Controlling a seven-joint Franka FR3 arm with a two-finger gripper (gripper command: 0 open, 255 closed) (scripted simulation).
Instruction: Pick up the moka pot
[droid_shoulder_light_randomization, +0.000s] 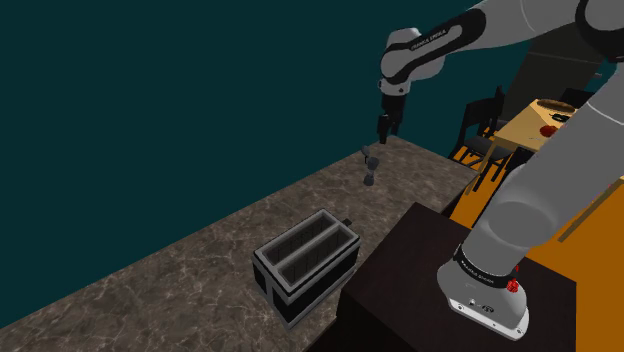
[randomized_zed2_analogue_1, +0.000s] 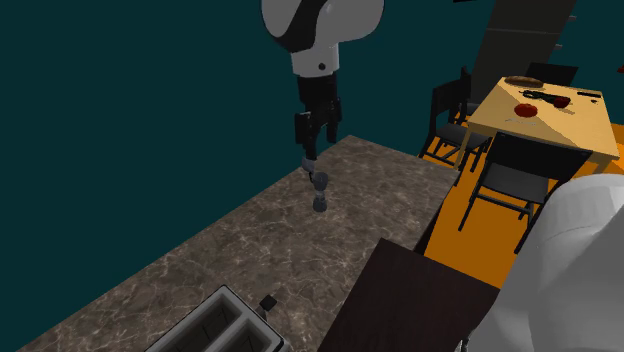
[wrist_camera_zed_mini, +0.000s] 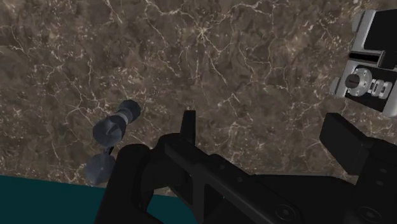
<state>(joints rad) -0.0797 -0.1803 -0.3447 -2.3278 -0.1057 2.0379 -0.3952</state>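
Grey moka pot (wrist_camera_zed_mini: 114, 130) on stone counter (wrist_camera_zed_mini: 222, 51): looks light, stiff, probably slick. Best pinched at narrow waist. Gripper (wrist_camera_zed_mini: 262, 127) above, spread open, holding nothing.

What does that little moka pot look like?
The moka pot is small and dull grey-blue, pinched at the waist like an hourglass, with a thin dark handle on one side. It stands upright on the brown marbled counter, close to the teal wall. Only the counter touches it; the open black gripper hangs above, not around it.
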